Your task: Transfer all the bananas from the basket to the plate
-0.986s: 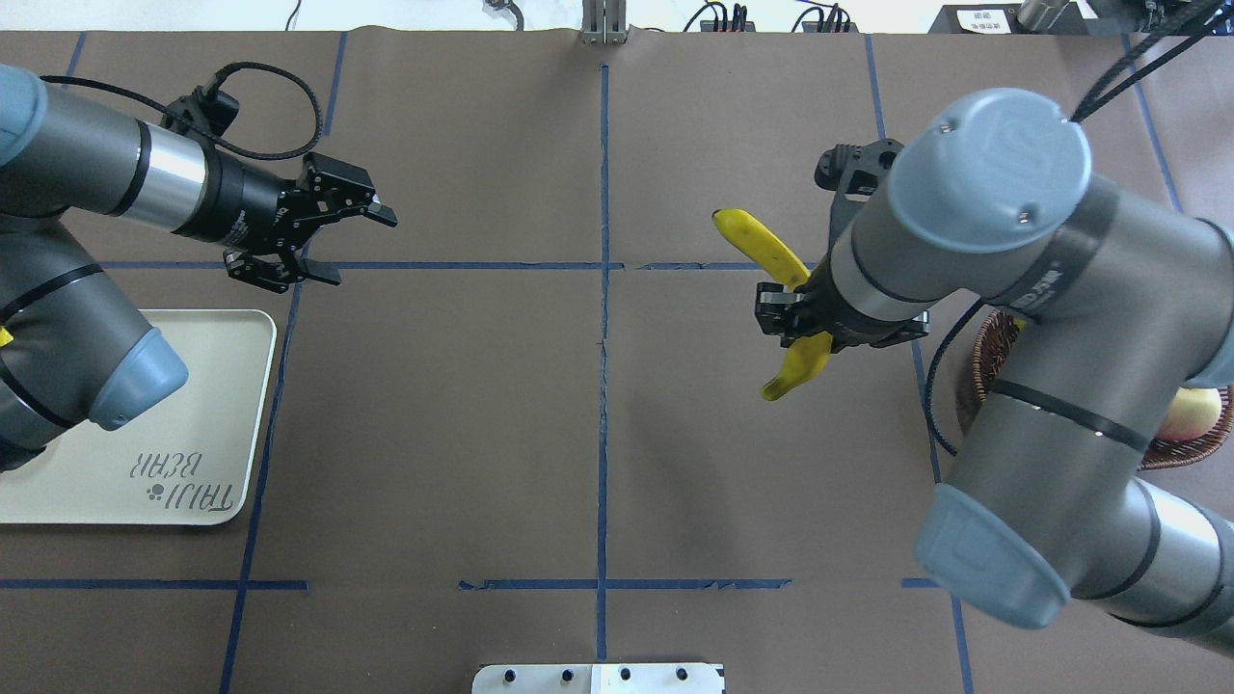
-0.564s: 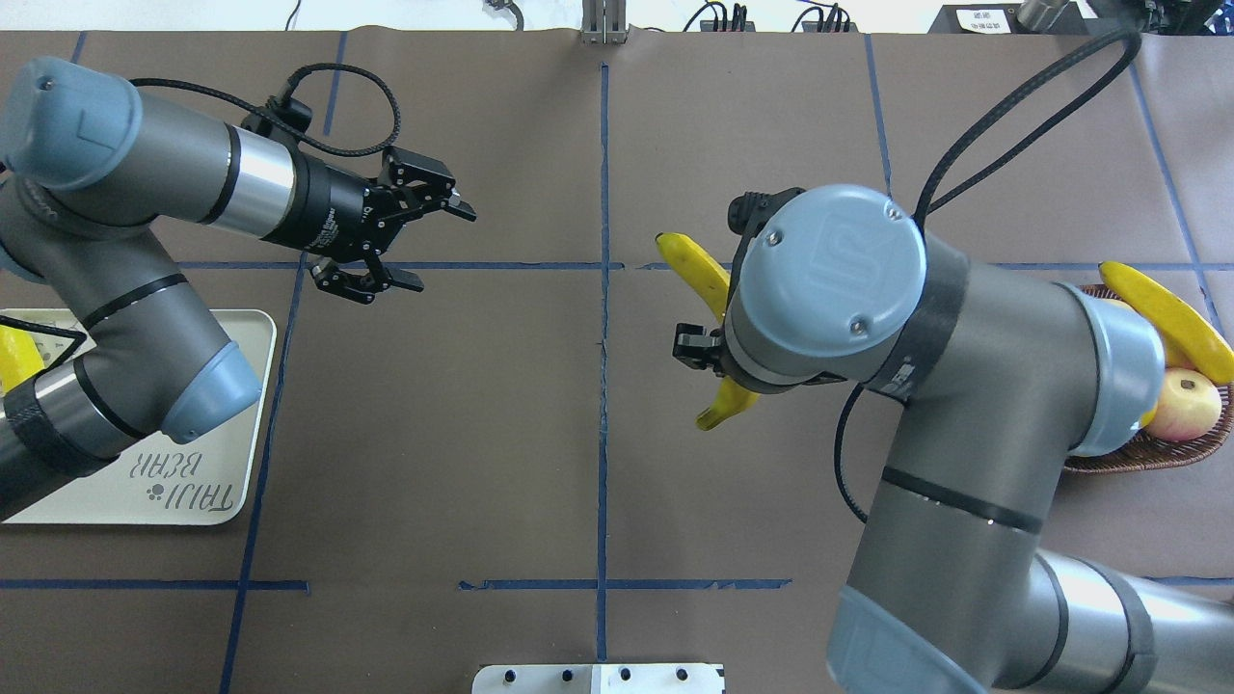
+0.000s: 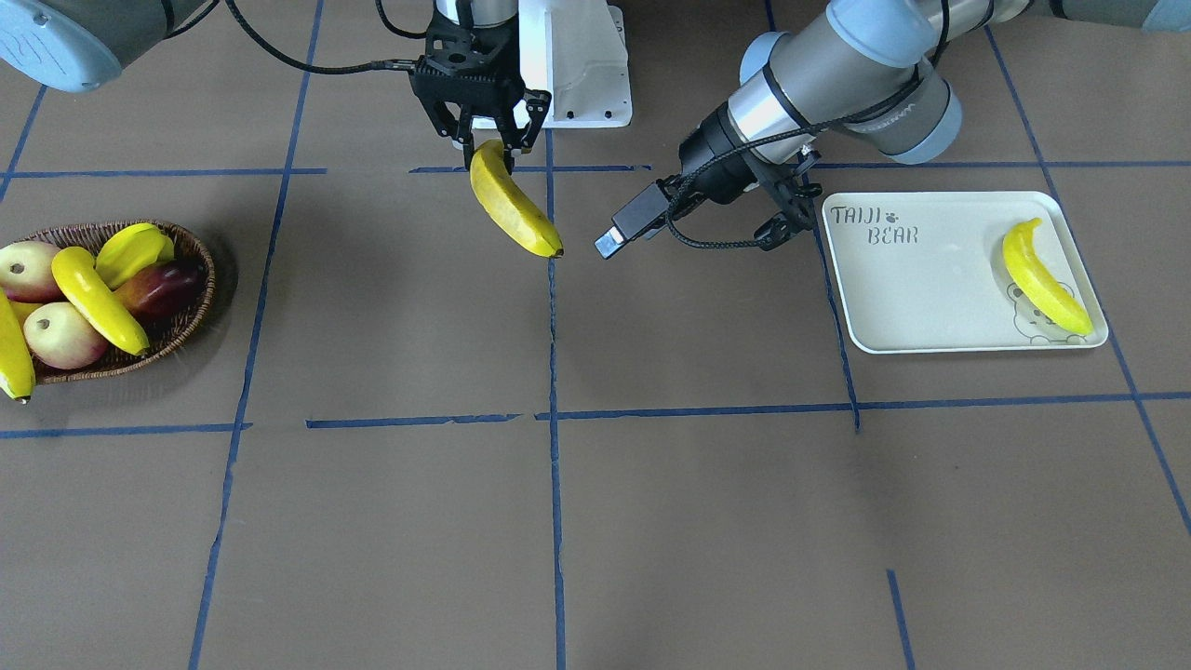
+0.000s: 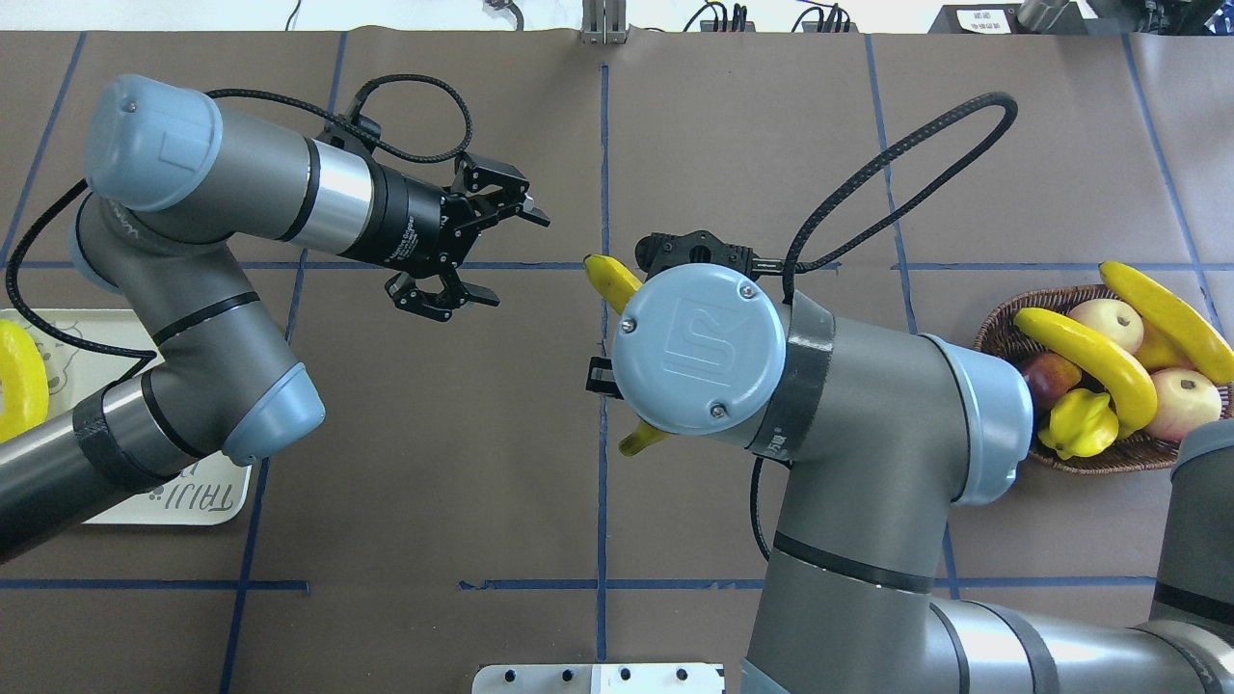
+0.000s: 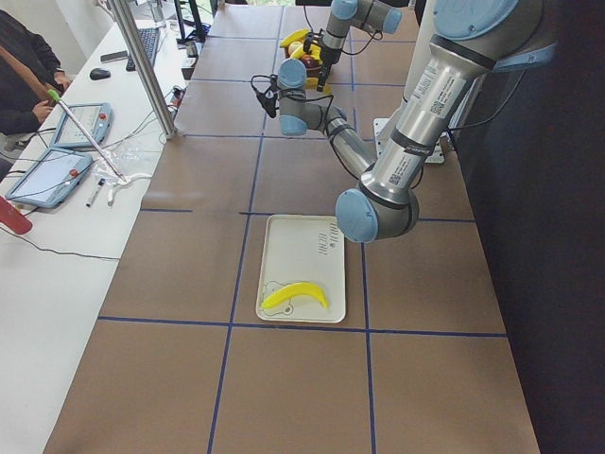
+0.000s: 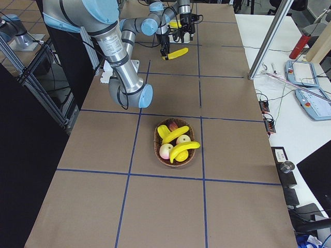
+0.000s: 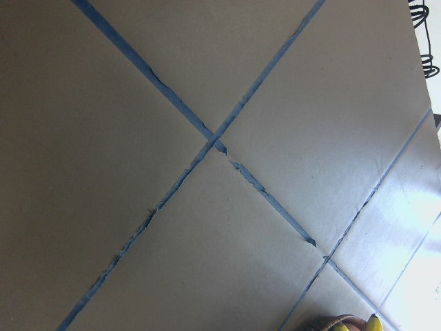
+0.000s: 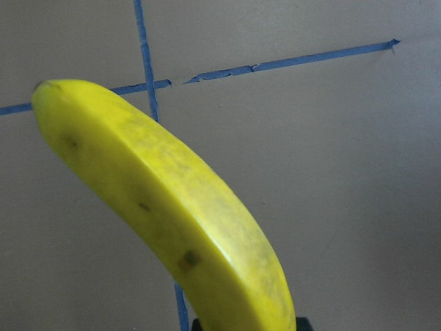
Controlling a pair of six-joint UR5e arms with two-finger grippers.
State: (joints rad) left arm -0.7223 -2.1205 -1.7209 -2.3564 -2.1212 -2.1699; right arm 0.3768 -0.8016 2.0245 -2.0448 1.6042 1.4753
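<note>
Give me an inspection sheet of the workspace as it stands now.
Surface: brown table with a blue tape grid.
Job's things: held banana mid-table; plated banana on the plate; inner banana and overhanging banana in the basket.
Clutter: apples, star fruit and dark red fruit, all in the basket.
Grippers: right gripper jaws shut on the held banana; left gripper jaws open, empty, apart from it.
Cables: left wrist cable and right wrist cable loop clear of the fruit.
Surroundings: person at a side bench with pendants.
</note>
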